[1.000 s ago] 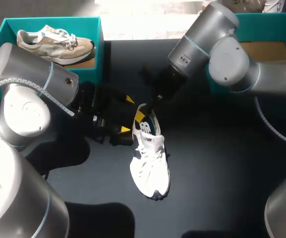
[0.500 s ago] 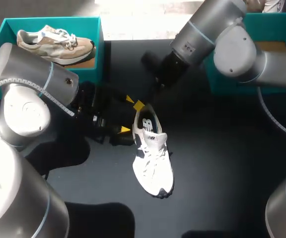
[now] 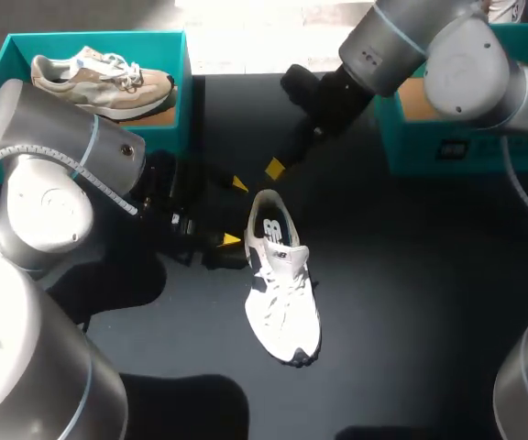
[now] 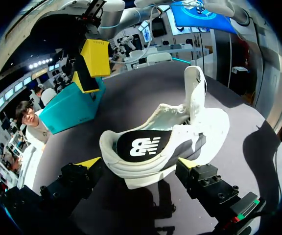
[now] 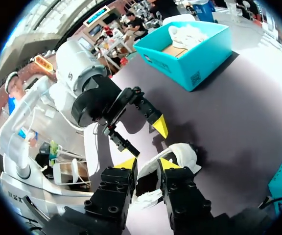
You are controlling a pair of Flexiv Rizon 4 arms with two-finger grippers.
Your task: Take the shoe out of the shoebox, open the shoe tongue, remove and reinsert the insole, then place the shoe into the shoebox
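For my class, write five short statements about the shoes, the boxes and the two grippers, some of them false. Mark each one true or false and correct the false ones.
1. The white shoe lies on the table, outside both boxes. True.
2. The right gripper grips the white shoe. False: it hangs above the table beyond the shoe's heel, with nothing in it.
3. A beige shoe lies in the left teal box. True.
4. The left gripper is shut. False: its fingers stand open, with the white shoe's heel between them.
5. The white shoe stands sole down. True.
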